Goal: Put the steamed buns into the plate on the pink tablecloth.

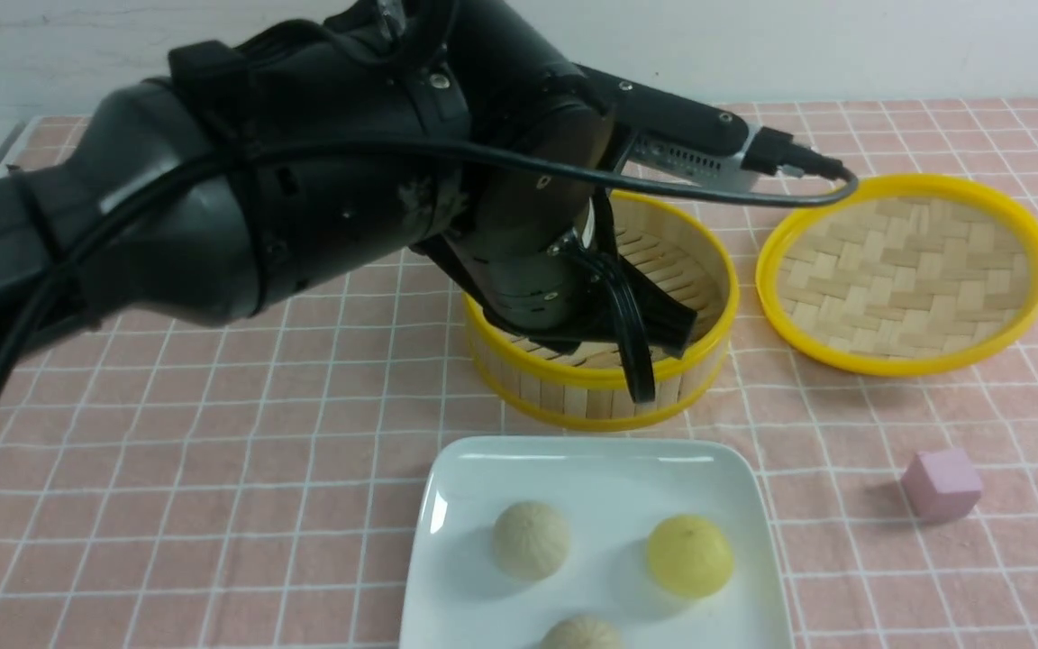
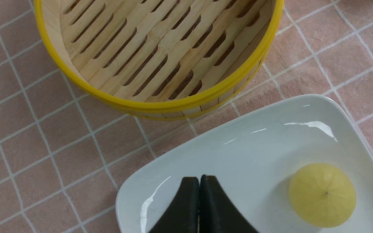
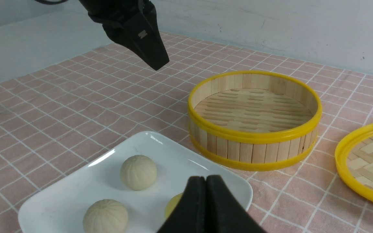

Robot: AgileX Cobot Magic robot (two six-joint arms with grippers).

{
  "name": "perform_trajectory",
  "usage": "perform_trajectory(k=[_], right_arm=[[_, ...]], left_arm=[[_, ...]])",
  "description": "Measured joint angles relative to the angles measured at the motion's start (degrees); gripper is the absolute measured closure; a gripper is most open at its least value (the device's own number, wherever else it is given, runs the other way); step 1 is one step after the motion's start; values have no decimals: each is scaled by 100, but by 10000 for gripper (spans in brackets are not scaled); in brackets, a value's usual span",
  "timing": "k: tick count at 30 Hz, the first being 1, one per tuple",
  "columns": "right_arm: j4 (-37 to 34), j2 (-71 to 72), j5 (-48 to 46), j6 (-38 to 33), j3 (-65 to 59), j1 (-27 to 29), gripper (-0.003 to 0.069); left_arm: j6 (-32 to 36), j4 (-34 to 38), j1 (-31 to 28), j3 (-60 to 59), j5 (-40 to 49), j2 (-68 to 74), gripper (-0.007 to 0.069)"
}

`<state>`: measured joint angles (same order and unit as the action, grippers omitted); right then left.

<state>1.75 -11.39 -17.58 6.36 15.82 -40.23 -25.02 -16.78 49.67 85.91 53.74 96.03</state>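
Note:
Three steamed buns lie in the white plate (image 1: pixel 591 464) on the pink tablecloth (image 1: pixel 213 451): a beige one (image 1: pixel 531 539), a yellow one (image 1: pixel 689 555) and a second beige one (image 1: pixel 580 634) cut off by the front view's lower edge. My left gripper (image 2: pixel 200 181) is shut and holds nothing. It hangs above the plate's far rim (image 2: pixel 238 139), between the plate and the steamer basket, with the yellow bun (image 2: pixel 322 194) off to one side. My right gripper (image 3: pixel 206 181) is also shut and empty, raised well above the table, partly hiding the yellow bun (image 3: pixel 173 204).
An empty yellow-rimmed bamboo steamer basket (image 1: pixel 609 388) stands just behind the plate, half covered by my left arm. Its woven lid (image 1: pixel 906 270) lies upturned at the right. A pink cube (image 1: pixel 941 484) sits right of the plate. A wall runs along the back.

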Motion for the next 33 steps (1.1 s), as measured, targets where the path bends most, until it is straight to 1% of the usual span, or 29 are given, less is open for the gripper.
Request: perform_trajectory(k=[10, 12, 14, 15, 16, 17, 20, 21, 24, 25, 27, 28, 29, 33], right_arm=[[0, 244, -12, 0, -79, 16, 653], [0, 404, 3, 0, -219, 166, 650], [0, 622, 3, 0, -595, 701, 647], [0, 637, -3, 0, -659, 792, 646], [0, 770, -9, 5, -887, 1164, 645], [0, 857, -22, 5, -1044, 1392, 644], [0, 1083, -44, 11, -1446, 1968, 643], [0, 1096, -52, 11, -1472, 2054, 643], [12, 1188, -164, 11, -1703, 2722, 639], [12, 1188, -179, 11, -1703, 2758, 639], [17, 1190, -307, 11, -1691, 3182, 638], [16, 1190, -327, 11, -1685, 3208, 637], [16, 1195, -393, 11, -1673, 3419, 636], [16, 1195, -432, 11, -1662, 3621, 632]], left_arm=[[0, 6, 0, 0, 32, 0, 598], [0, 6, 0, 0, 32, 0, 594], [-65, 12, 0, 0, 32, 0, 592], [-65, 12, 0, 0, 32, 0, 592], [-154, 12, 0, 0, 32, 0, 592], [-187, 12, 0, 0, 32, 0, 592], [-220, 12, 0, 0, 38, -38, 592], [-220, 12, 0, 0, 38, -53, 592], [-234, -11, 0, 0, 158, -294, 592], [-234, -12, 0, 0, 184, -316, 592], [-234, -156, 0, 0, 376, -647, 592], [-234, -170, 0, 0, 410, -675, 592], [-234, -306, 0, 0, 593, -927, 592], [-234, -523, 0, 0, 1022, -1463, 592]])
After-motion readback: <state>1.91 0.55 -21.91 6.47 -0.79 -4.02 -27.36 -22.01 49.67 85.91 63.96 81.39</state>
